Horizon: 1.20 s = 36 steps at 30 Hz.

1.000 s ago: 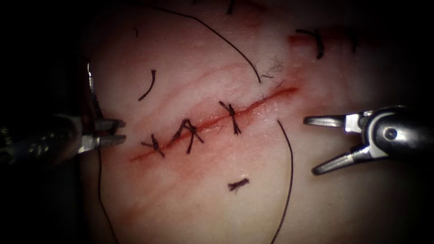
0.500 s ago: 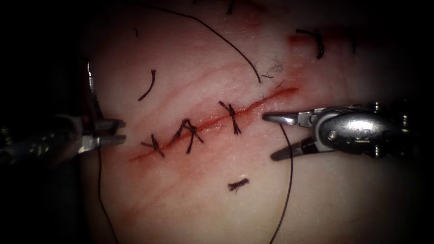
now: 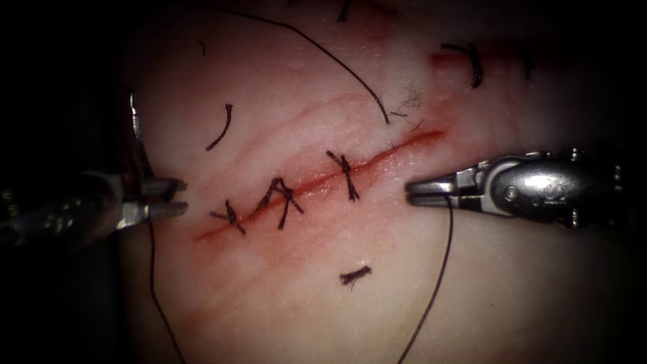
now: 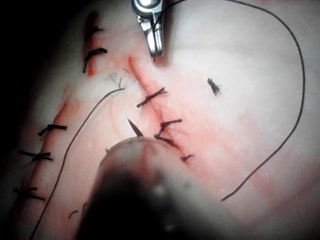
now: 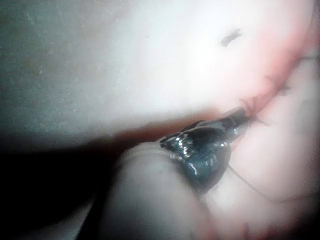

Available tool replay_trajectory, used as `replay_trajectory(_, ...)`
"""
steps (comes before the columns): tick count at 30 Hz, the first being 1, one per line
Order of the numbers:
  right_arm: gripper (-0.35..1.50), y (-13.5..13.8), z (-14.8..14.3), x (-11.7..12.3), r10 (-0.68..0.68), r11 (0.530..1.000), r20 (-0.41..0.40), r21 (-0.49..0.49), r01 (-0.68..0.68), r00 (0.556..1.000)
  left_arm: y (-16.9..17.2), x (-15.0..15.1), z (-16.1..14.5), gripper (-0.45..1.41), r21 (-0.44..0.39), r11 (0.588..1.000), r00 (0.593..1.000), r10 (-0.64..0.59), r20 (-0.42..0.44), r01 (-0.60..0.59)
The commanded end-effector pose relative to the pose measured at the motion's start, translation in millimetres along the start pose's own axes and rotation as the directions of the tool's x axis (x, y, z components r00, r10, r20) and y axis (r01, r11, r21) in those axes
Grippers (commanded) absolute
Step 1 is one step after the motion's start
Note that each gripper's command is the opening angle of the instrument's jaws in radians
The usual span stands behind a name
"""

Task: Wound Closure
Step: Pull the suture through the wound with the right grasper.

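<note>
Right tool (image 3: 412,191) has come in from the right and closed on the thread (image 3: 441,269) just right of the cut (image 3: 377,158). Left tool (image 3: 176,196), jaws narrow, holds the needle (image 3: 137,138) by its base, clear of tissue (image 3: 512,296). Thread-grasp step; next likely needs steady tension.

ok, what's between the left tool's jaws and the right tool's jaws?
In the endoscope view: the cut with three tied stitches lies between the left tool, holding the needle, and the right tool, shut on thread.
</note>
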Motion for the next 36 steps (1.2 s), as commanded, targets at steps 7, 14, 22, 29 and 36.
replay_trajectory(7,-0.35,-0.2,1.2,0.7,0.008,1.000,0.011,0.013,-0.008,1.000,-0.4,0.4,0.6,-0.06,0.003,1.000,1.000,0.001,-0.002,-0.001)
replay_trajectory(14,-0.35,-2.8,0.6,2.5,0.054,0.996,-0.010,0.072,-0.053,0.998,-0.3,0.4,0.6,-0.07,0.001,1.000,1.000,0.002,0.000,-0.002)
replay_trajectory(22,-0.35,-9.5,0.3,9.4,0.090,0.976,-0.045,0.202,-0.079,0.995,-0.3,0.4,0.6,-0.06,-0.002,1.000,1.000,0.002,0.005,-0.002)
replay_trajectory(29,-0.35,-12.8,0.9,15.0,0.149,0.934,-0.090,0.339,-0.111,0.985,-0.3,0.4,0.7,-0.05,-0.001,1.000,1.000,0.002,0.005,-0.002)
replay_trajectory(36,0.71,-12.5,2.7,17.5,0.237,0.926,-0.203,0.344,-0.157,0.950,-0.3,0.4,0.7,-0.04,-0.001,1.000,1.000,0.002,0.005,-0.002)
